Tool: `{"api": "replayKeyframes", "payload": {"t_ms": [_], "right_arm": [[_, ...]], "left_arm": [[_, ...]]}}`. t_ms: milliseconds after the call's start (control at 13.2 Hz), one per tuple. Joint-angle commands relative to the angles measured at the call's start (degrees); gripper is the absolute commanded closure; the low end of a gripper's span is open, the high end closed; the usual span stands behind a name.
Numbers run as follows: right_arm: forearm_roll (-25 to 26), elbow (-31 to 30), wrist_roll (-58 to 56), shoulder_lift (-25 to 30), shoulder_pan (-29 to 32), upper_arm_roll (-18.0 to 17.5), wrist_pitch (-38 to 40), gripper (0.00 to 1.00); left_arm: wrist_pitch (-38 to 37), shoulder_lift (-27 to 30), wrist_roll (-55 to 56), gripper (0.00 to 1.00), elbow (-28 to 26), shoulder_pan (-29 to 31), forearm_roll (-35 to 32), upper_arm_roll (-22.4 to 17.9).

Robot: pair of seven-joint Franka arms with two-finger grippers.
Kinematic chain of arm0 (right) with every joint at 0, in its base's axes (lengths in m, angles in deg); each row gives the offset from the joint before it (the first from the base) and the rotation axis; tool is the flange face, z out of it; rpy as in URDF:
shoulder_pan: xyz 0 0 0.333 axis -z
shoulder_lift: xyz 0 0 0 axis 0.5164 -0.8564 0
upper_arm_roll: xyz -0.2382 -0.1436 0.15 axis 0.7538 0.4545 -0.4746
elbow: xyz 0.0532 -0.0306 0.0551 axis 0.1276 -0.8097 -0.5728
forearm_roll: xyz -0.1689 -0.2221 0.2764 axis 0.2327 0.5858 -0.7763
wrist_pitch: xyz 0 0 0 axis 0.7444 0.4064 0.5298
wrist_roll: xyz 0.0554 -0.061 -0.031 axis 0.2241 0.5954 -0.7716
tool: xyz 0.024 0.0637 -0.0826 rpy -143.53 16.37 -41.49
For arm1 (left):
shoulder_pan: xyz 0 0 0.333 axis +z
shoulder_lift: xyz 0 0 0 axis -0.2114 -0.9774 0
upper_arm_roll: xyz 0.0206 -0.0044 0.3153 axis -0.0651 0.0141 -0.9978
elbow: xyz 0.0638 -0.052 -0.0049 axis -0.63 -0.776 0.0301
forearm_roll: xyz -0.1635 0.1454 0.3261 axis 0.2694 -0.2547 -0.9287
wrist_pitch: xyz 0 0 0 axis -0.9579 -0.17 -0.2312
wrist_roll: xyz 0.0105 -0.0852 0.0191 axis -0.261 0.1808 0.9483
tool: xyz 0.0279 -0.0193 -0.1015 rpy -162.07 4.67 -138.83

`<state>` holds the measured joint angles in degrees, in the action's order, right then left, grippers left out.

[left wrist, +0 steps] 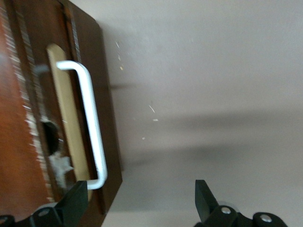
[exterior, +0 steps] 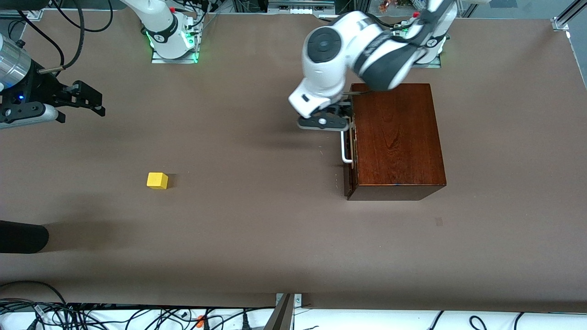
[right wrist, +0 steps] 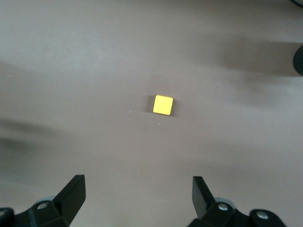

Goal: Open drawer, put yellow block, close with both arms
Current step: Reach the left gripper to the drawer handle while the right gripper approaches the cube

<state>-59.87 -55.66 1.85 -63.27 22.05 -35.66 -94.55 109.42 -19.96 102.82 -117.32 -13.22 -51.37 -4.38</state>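
Observation:
The dark reddish-brown wooden box (exterior: 396,137) stands toward the left arm's end of the table. Its drawer front (exterior: 349,176) with the white bar handle (exterior: 345,149) faces the right arm's end and sits close against the box. My left gripper (exterior: 341,120) is open at the handle's end nearest the bases. In the left wrist view it (left wrist: 140,201) has one finger (left wrist: 75,201) by the drawer front (left wrist: 106,142) and handle (left wrist: 92,123), the other over the table. The yellow block (exterior: 157,180) lies on the table. My right gripper (exterior: 94,98) is open, high over the table; its wrist view (right wrist: 138,191) shows the block (right wrist: 163,104) below.
A black rounded object (exterior: 23,237) juts in at the right arm's end of the table, nearer the front camera than the block. Cables (exterior: 91,316) lie along the table's near edge. Brown table surface (exterior: 257,206) lies between the block and the box.

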Motion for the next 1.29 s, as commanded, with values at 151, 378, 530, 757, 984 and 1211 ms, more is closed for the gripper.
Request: {"api": "replayKeyframes", "payload": {"t_ms": [151, 378, 530, 757, 984, 1211], "right_arm": [[1.1, 1.1, -0.9, -2.5, 0.9, 0.5, -0.4, 0.0], [2.0, 1.1, -0.9, -7.4, 1.0, 0.5, -0.6, 0.0], [2.0, 1.1, -1.1, -12.3, 1.1, 0.5, -1.0, 0.0], [1.3, 0.1, -2.4, -18.8, 1.8, 0.4, -9.1, 0.0], [0.9, -1.2, -2.3, -23.3, 1.7, 0.3, -17.4, 0.0], [-2.6, -2.4, -1.9, -28.6, 1.7, 0.2, -24.2, 0.0]], "left_arm": [[-0.4, -3.6, 0.6, 0.0, -0.9, -0.2, -7.8, -0.5], [0.0, -6.1, 1.9, 0.0, -0.9, -0.6, -12.8, -0.5], [0.7, -7.2, 4.1, 0.0, -1.6, -1.3, -14.0, -0.5], [1.8, -8.6, 6.3, 0.0, -1.7, -1.9, -16.6, -0.5], [4.1, -10.2, 8.6, 0.0, -2.7, -2.0, -19.7, -0.5], [8.4, -10.7, 10.8, 0.0, -4.6, -1.8, -19.8, -0.6]]}}
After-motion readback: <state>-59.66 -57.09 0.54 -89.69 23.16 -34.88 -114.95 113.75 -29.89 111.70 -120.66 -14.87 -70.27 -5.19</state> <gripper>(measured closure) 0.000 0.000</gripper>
